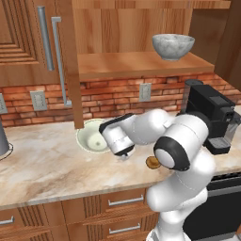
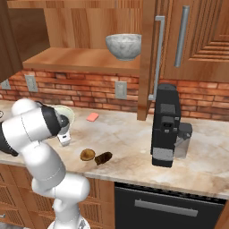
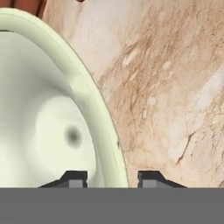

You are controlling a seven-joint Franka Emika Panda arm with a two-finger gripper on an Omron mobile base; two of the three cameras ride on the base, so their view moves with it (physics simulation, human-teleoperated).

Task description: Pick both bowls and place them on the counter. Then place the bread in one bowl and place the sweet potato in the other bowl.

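Marbled counter (image 1: pixel 47 164) under brick backsplash, wood shelf (image 1: pixel 141 63) above. Cream bowl (image 1: pixel 92 136) tilted toward the front on counter at back, near the wooden post; pale green inside visible. Grey bowl (image 1: pixel 173 45) up on shelf, at 1 o'clock from cream bowl in left base view, well apart from it.

Gripper (image 1: pixel 123 156) pointing down at 4 o'clock edge of cream bowl in left base view. In hand view, fingertips (image 3: pixel 73 178) straddling the bowl rim (image 3: pixel 94 100): one tip inside the bowl, other tip over bare counter (image 3: pixel 175 87). Jaws partly apart, gap on both sides of rim; no contact with rim seen. Nothing held.

Bread (image 2: pixel 87 154) on counter near front edge, at 5 o'clock from cream bowl (image 2: pixel 62 114) in right base view. Sweet potato (image 2: pixel 103 158) just beside bread at its 3 o'clock; touching or not, cannot tell. In left base view, bread (image 1: pixel 151 162) partly hidden behind arm elbow.

Pink square (image 2: pixel 92 117) lying flat on counter close to backsplash, at 12 o'clock from bread, well apart. Black coffee machine (image 2: pixel 166 125) standing on counter at 3 o'clock from sweet potato, apart. Both bowls empty as far as visible; grey bowl interior not seen.
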